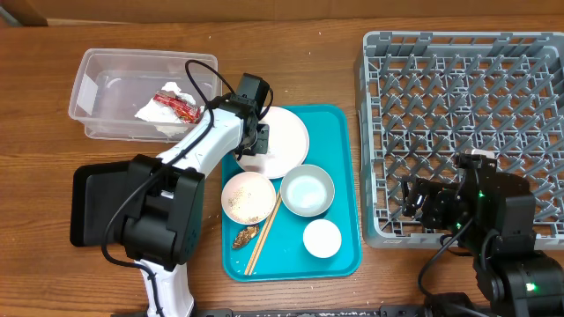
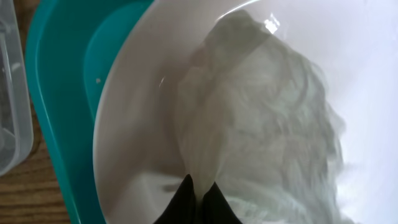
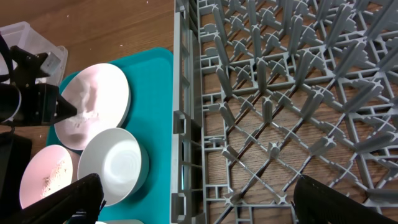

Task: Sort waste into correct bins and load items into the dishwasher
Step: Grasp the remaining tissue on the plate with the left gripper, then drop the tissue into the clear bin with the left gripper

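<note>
My left pincer [image 2: 199, 194] is pinched tight on a crumpled white tissue [image 2: 261, 124] that lies on the white plate [image 1: 291, 132], in the upper left corner of the teal tray [image 1: 345, 251]. The red-and-white wrapper [image 1: 176, 106] sits in the clear tub [image 1: 92, 70] at upper left; its print is too small to read. My right pincer [image 3: 205, 202] gapes wide, holding nothing, over the lower left edge of the grey rack [image 1: 458, 79], just beside the tray's rim. Open tabletop [image 1: 308, 44] runs along the top between tub and rack.

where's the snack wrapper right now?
Overhead view, upper left: the red-and-white snack wrapper lies inside the clear plastic tub, left of the white plate.
</note>
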Robot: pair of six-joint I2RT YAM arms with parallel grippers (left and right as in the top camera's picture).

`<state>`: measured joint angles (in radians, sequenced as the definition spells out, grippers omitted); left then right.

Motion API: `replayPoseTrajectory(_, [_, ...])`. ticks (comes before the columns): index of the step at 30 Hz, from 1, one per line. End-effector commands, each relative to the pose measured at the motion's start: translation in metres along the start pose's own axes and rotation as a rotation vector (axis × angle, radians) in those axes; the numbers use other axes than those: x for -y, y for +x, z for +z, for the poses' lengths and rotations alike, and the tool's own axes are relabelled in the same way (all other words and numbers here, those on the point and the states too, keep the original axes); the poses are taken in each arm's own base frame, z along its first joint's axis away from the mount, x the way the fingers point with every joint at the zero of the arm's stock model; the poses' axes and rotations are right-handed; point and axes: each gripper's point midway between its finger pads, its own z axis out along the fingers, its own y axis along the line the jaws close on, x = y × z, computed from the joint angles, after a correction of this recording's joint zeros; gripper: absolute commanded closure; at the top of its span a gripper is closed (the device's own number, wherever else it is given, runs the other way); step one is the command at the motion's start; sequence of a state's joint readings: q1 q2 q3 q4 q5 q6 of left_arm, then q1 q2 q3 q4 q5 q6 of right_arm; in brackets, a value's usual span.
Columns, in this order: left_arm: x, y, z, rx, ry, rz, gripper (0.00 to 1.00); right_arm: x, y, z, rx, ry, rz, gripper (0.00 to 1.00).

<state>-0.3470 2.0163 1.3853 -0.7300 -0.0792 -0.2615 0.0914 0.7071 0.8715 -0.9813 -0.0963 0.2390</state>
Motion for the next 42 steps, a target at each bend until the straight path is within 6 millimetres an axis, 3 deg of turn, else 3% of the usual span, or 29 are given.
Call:
replayPoseTrajectory(1, [0.003, -0.018, -0.026, 0.046, 0.015, 0.000, 0.96, -0.003, -0.011, -0.008, 0.038, -0.001, -0.007, 0.00])
replayPoseTrajectory(8, [-0.013, -0.048, -0.107, 0.156, 0.027, -0.045, 0.96, 0.003, -0.012, -0.008, 0.046, 0.029, -0.006, 0.00])
replayPoseTrajectory(13, [-0.062, -0.064, -0.156, 0.284, -0.027, -0.144, 0.96, 0.003, -0.012, -0.008, 0.043, 0.030, -0.006, 0.00])
replayPoseTrajectory(16, [-0.100, -0.066, -0.165, 0.312, -0.075, -0.221, 0.96, 0.003, -0.011, -0.008, 0.042, 0.030, -0.006, 0.00])
replayPoseTrajectory(21, [-0.151, -0.070, -0.161, 0.324, -0.121, -0.331, 0.96, 0.003, -0.011, -0.008, 0.042, 0.029, -0.006, 0.00])
replayPoseTrajectory(26, [-0.183, -0.074, -0.159, 0.349, -0.138, -0.419, 0.94, 0.004, -0.009, -0.008, 0.034, 0.032, -0.004, 0.00])
replayPoseTrajectory(28, [-0.188, -0.073, -0.158, 0.348, -0.143, -0.427, 0.82, 0.004, -0.008, -0.008, 0.030, 0.033, -0.004, 0.00])
replayPoseTrajectory(29, [-0.188, -0.073, -0.158, 0.348, -0.144, -0.428, 0.68, 0.004, -0.008, -0.008, 0.029, 0.034, -0.004, 0.00])
replayPoseTrajectory(30, [-0.188, -0.073, -0.158, 0.348, -0.144, -0.427, 0.62, 0.004, -0.008, -0.008, 0.028, 0.034, -0.004, 0.00])
replayPoseTrajectory(31, [-0.188, -0.073, -0.158, 0.347, -0.143, -0.422, 0.48, 0.004, -0.008, -0.008, 0.028, 0.034, -0.004, 0.00])
replayPoseTrajectory(34, [-0.186, -0.071, -0.157, 0.337, -0.140, -0.417, 0.41, 0.004, -0.008, -0.008, 0.028, 0.034, -0.004, 0.00])
replayPoseTrajectory(36, [-0.182, -0.068, -0.156, 0.318, -0.118, -0.413, 0.41, 0.004, -0.008, -0.008, 0.028, 0.034, -0.004, 0.00])
replayPoseTrajectory(40, [-0.149, -0.055, -0.150, 0.236, 0.033, -0.382, 0.42, 0.004, -0.008, -0.008, 0.028, 0.034, -0.004, 0.00])
replayPoseTrajectory(42, [-0.123, -0.047, -0.149, 0.185, 0.135, -0.346, 0.41, 0.004, -0.008, -0.008, 0.028, 0.034, -0.004, 0.00])
